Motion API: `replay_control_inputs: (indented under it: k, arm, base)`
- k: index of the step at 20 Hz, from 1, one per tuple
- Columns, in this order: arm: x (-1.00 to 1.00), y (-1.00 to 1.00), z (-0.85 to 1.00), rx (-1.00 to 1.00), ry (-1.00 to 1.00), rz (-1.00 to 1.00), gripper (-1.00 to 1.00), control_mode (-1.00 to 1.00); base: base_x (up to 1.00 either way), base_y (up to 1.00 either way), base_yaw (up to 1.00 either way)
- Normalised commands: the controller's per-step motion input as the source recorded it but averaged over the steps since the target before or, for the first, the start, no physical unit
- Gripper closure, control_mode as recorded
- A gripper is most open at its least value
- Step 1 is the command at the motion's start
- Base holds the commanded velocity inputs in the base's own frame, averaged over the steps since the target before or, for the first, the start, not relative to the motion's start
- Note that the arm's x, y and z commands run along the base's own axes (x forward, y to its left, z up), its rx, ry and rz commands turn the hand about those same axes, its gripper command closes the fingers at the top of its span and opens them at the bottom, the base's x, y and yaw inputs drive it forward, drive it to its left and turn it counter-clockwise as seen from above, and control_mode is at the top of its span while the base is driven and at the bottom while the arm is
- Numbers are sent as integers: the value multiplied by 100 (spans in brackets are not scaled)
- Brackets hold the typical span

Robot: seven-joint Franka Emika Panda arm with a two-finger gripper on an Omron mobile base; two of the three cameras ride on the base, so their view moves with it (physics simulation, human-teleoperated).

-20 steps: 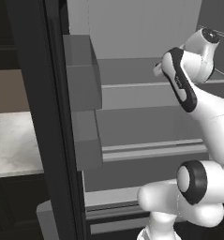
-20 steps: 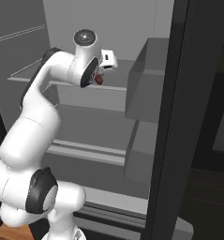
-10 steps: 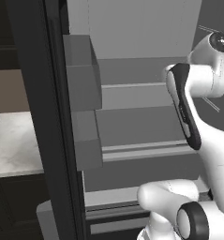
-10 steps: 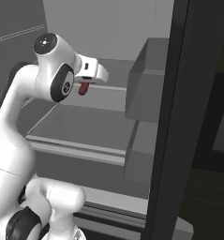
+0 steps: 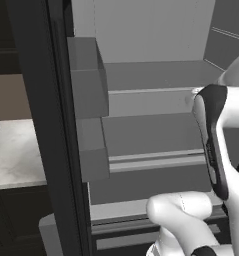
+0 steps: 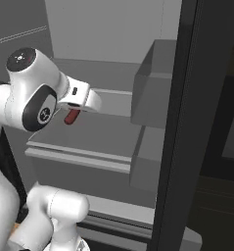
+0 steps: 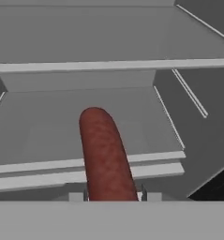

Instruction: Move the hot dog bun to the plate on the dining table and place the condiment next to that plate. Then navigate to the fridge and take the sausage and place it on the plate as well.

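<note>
- A white marble counter point(image 5: 13, 152) sits at 9 o'clock in the left base view, beyond the black door edge.
- Dark cabinets point(image 5: 11, 215) stand beneath it, at 8 o'clock.
- A brown wall strip point(image 5: 11, 97) runs above the counter.

Fridge point(image 5: 156, 30) shelves point(image 7: 85, 126) bare, open room above each; door bins point(image 5: 88, 80) crowd left edge; shelf front lips point(image 7: 85, 65) limit height.
</note>
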Motion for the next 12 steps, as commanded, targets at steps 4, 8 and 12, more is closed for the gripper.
replay_control_inputs:
  k: [4, 8, 12]
  arm:
    - [-66, 0, -73, 0, 15, 0, 100, -100]
    - [-22, 0, -29, 0, 9, 2, 100, 100]
    - [0, 0, 0, 0, 0, 0, 100, 100]
  base:
    - [0, 0, 0]
    - [-46, 0, 2]
    - [-100, 0, 0]
